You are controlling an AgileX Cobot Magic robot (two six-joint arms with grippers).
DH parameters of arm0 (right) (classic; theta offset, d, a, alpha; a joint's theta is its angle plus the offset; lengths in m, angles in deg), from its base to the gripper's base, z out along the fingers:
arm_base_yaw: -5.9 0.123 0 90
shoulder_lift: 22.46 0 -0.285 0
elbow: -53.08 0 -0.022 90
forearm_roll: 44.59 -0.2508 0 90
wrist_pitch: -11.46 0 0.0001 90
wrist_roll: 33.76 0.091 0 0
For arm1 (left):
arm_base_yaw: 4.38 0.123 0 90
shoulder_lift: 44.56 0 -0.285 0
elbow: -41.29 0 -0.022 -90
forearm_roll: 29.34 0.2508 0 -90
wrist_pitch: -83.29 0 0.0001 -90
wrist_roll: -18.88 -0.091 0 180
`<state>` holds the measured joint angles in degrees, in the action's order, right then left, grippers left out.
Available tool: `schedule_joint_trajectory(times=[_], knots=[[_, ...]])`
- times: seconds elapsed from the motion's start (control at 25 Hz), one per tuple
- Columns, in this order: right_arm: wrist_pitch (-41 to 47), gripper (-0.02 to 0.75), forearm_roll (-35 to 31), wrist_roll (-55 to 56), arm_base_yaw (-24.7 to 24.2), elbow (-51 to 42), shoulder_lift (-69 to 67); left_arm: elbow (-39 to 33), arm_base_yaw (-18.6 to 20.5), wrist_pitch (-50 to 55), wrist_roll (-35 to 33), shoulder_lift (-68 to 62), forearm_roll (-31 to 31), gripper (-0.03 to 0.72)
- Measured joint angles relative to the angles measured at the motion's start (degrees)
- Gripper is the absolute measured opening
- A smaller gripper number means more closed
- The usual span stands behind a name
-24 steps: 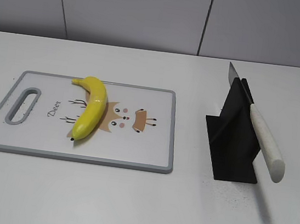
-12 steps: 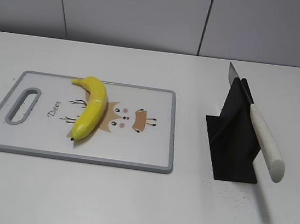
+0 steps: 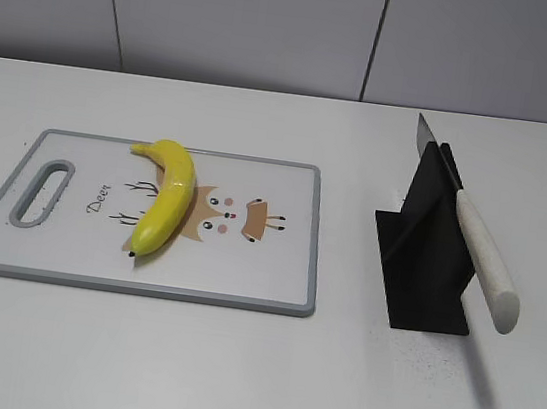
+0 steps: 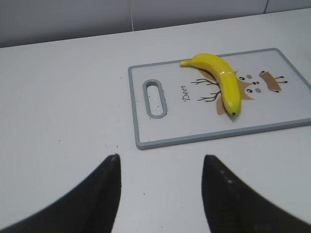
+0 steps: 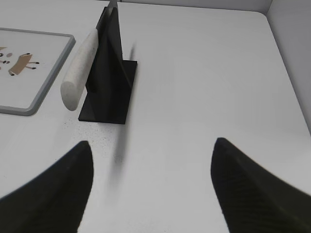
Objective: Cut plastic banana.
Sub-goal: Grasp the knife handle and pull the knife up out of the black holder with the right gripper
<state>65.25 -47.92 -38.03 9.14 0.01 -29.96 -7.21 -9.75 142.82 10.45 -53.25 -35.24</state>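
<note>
Exterior view: the banana (image 3: 164, 197) lay on the board (image 3: 272, 295) toward the left side of the table (image 3: 230, 380), stem pointing to the far edge, blossom tip toward the near edge. Well apart, toward the right edge, the knife (image 3: 471, 236) sat slanted in the black stand (image 3: 425, 265), blade tip up and away, pale handle jutting toward the near right corner. Neither arm showed here.

Left wrist view: the left gripper (image 4: 160, 187) hung above bare table near the left edge, its fingers (image 4: 104, 194) spread apart with nothing between them. The board's handle slot (image 4: 154, 98) faced it, and the banana lay past that, untouched. To steady the fruit well, this arm would probably do best pinning the stem end, clear of the cut line across the middle.

Right wrist view: the right gripper (image 5: 150, 189) also stood wide and empty, over the table's near right area, with the stand just ahead and the knife's handle (image 5: 80, 73) sticking out on its left flank. The step in hand looked like fetching the knife. A good grasp would close across the handle near its free end and draw it out along the slot's slant, so the stand does not tip.
</note>
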Motion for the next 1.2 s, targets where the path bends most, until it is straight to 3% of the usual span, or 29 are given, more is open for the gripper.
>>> schedule_joint_trajectory(times=[0.52,0.84,1.2], knots=[[0.0,0.589,-0.04,0.0,0.0,0.0,0.0,0.0,0.0,0.0,0.0,0.0,0.0,0.524],[0.0,0.589,-0.18,0.0,0.0,0.0,0.0,0.0,0.0,0.0,-0.04,0.0,0.0,0.614],[0.0,0.596,-1.24,0.0,0.0,0.0,0.0,0.0,0.0,0.0,0.01,0.0,0.0,0.611]])
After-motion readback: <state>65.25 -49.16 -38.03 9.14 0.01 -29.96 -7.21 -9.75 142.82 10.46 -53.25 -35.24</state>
